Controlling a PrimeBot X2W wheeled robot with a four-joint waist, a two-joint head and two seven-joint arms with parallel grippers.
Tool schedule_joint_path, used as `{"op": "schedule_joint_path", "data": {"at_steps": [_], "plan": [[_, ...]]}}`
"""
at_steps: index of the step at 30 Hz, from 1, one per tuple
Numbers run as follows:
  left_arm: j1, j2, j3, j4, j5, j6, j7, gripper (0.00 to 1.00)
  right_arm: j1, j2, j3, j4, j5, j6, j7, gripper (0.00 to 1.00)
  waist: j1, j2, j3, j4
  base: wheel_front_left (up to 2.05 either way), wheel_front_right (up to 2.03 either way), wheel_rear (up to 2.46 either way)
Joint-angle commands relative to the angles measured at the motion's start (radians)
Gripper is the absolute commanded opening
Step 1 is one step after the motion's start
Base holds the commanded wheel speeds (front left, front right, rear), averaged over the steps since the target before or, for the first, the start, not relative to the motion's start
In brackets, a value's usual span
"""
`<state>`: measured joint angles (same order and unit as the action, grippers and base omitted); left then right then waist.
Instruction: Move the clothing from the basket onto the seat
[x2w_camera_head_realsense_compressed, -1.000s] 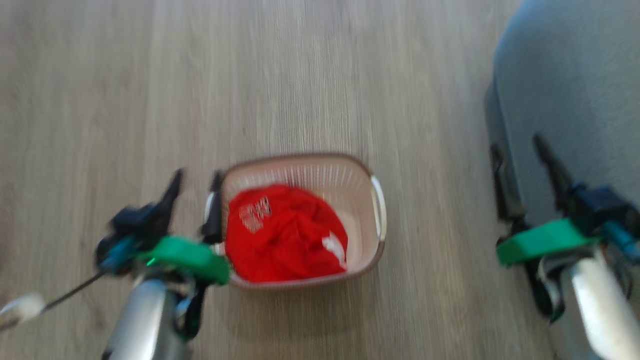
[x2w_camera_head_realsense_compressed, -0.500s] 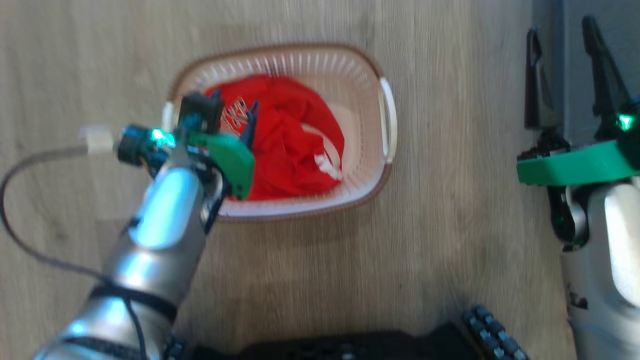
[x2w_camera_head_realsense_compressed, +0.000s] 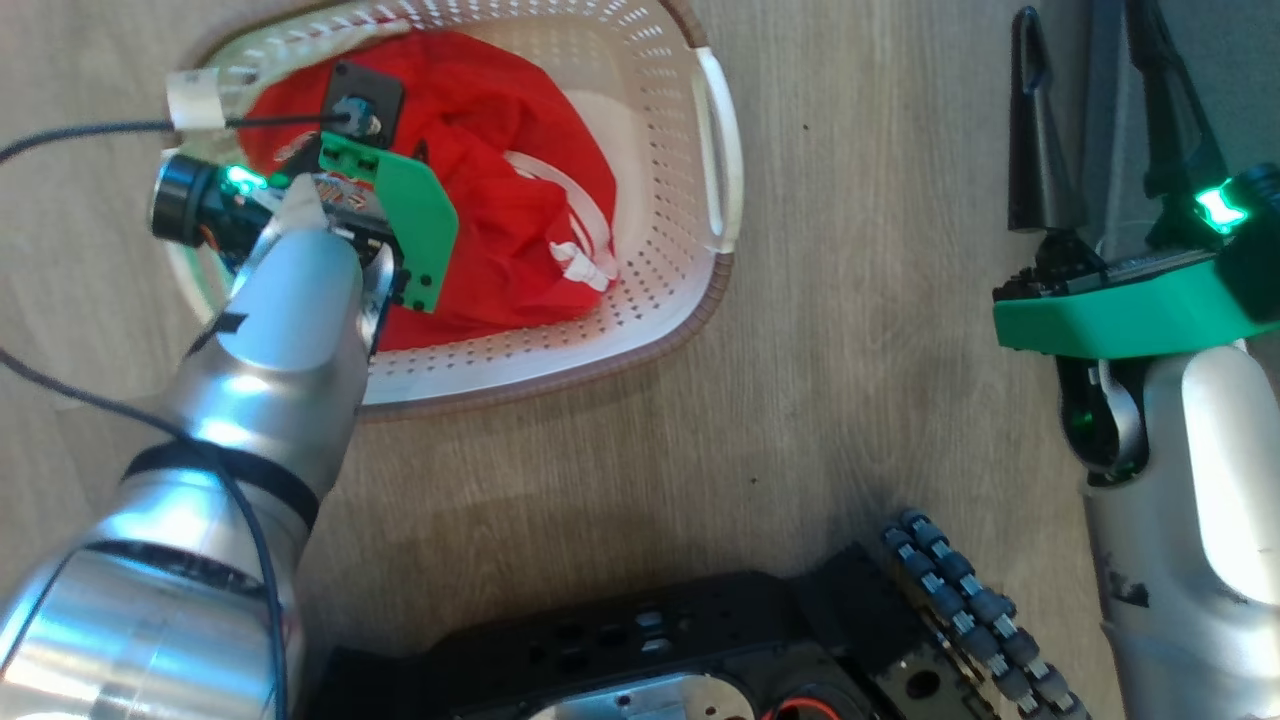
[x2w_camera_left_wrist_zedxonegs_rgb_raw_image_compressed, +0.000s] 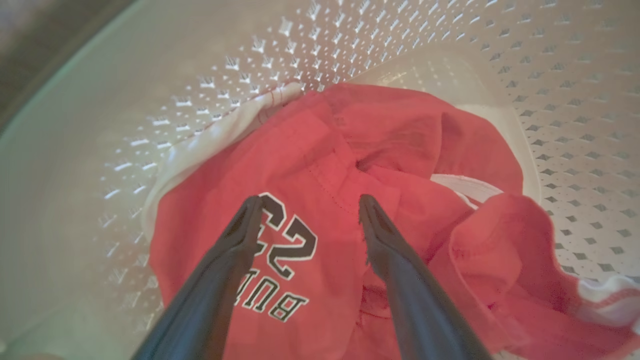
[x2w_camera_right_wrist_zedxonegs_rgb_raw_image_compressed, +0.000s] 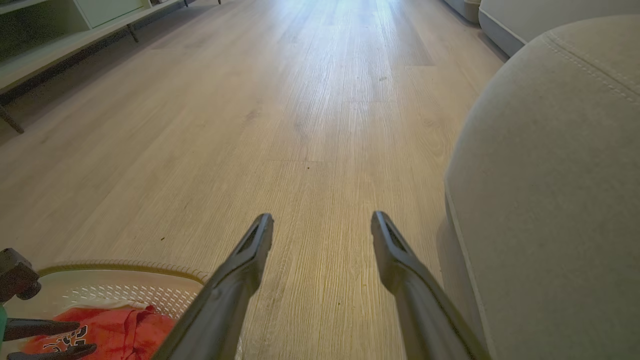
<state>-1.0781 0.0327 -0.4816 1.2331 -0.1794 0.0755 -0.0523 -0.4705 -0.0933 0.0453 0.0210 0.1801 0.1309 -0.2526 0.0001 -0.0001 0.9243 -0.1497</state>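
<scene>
Hovering above the clothing (x2w_camera_left_wrist_zedxonegs_rgb_raw_image_compressed: 350, 150) in the basket (x2w_camera_head_realsense_compressed: 650, 90), the left claw (x2w_camera_left_wrist_zedxonegs_rgb_raw_image_compressed: 307, 202) wide; right claw (x2w_camera_right_wrist_zedxonegs_rgb_raw_image_compressed: 322, 220) wide beside the seat (x2w_camera_right_wrist_zedxonegs_rgb_raw_image_compressed: 550, 200)

Crumpled red clothing (x2w_camera_head_realsense_compressed: 500, 160) in cream basket (x2w_camera_head_realsense_compressed: 655, 200)

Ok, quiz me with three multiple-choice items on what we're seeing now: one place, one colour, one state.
1. Where is the clothing? A in the basket; B on a table; C on a hanger.
2. Its main colour? A blue; B red; C grey.
3. The left gripper is: A shut on the clothing; B shut on a handle; C open.
Answers: 1 A, the fabric lies inside the perforated walls. 2 B, it is bright red with white trim. 3 C, the left wrist view shows its fingers spread apart over the lettering.
</scene>
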Motion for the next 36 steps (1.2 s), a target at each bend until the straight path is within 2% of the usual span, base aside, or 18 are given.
{"op": "schedule_joint_path", "data": {"at_steps": [1, 11, 22, 25, 26, 28, 29, 30, 31, 36], "plan": [[-0.003, 0.027, 0.004, 0.005, 0.018, 0.017, 0.008, 1.0, 0.016, 0.016, 0.025, -0.032, 0.016, 0.0, -0.009, 1.0, -0.0001, 0.0001, 0.018, -0.019, 0.0, 0.0, 0.0], [-0.041, 0.051, -0.025, 0.04, 0.032, 0.041, 0.017, 1.0, 0.015, 0.034, 0.059, -0.033, 0.042, 0.0, -0.009, 1.0, -0.0001, 0.0001, 0.049, -0.043, 0.0, 0.0, 0.0], [-0.047, 0.064, -0.056, 0.052, 0.04, 0.043, 0.038, 0.99, 0.012, 0.039, 0.066, -0.043, 0.053, 0.0, -0.009, 1.0, -0.0001, 0.0001, 0.08, -0.061, 0.0, 0.0, 0.0], [-0.05, 0.063, -0.061, 0.053, 0.038, 0.046, 0.042, 0.86, 0.013, 0.039, 0.065, -0.049, 0.059, 0.0, -0.009, 1.0, -0.0001, 0.0001, 0.091, -0.064, 0.0, 0.0, 0.0], [-0.051, 0.062, -0.063, 0.054, 0.037, 0.047, 0.044, 0.78, 0.014, 0.039, 0.064, -0.051, 0.061, 0.0, -0.009, 1.0, -0.0001, 0.0001, 0.094, -0.064, 0.0, 0.0, 0.0], [-0.055, 0.06, -0.068, 0.054, 0.038, 0.048, 0.046, 0.48, 0.015, 0.039, 0.064, -0.055, 0.064, 0.0, -0.009, 1.0, -0.0001, 0.0001, 0.102, -0.066, 0.0, 0.0, 0.0], [-0.057, 0.06, -0.071, 0.055, 0.038, 0.048, 0.048, 0.4, 0.015, 0.039, 0.066, -0.057, 0.065, 0.0, -0.009, 1.0, -0.0001, 0.0001, 0.106, -0.067, 0.0, 0.0, 0.0], [-0.058, 0.06, -0.075, 0.055, 0.039, 0.047, 0.049, 0.25, 0.015, 0.039, 0.067, -0.058, 0.067, 0.0, -0.009, 1.0, -0.0001, 0.0001, 0.108, -0.068, 0.0, 0.0, 0.0], [-0.058, 0.061, -0.078, 0.055, 0.04, 0.046, 0.05, 0.0, 0.015, 0.039, 0.068, -0.058, 0.068, 0.0, -0.009, 1.0, -0.0001, 0.0001, 0.111, -0.07, 0.0, 0.0, 0.0], [-0.054, 0.055, -0.092, 0.055, 0.035, 0.02, 0.026, 0.0, 0.016, 0.036, 0.06, -0.049, 0.07, 0.0, -0.009, 1.0, -0.0001, 0.0001, 0.098, -0.066, 0.0, 0.0, 0.0]]}}
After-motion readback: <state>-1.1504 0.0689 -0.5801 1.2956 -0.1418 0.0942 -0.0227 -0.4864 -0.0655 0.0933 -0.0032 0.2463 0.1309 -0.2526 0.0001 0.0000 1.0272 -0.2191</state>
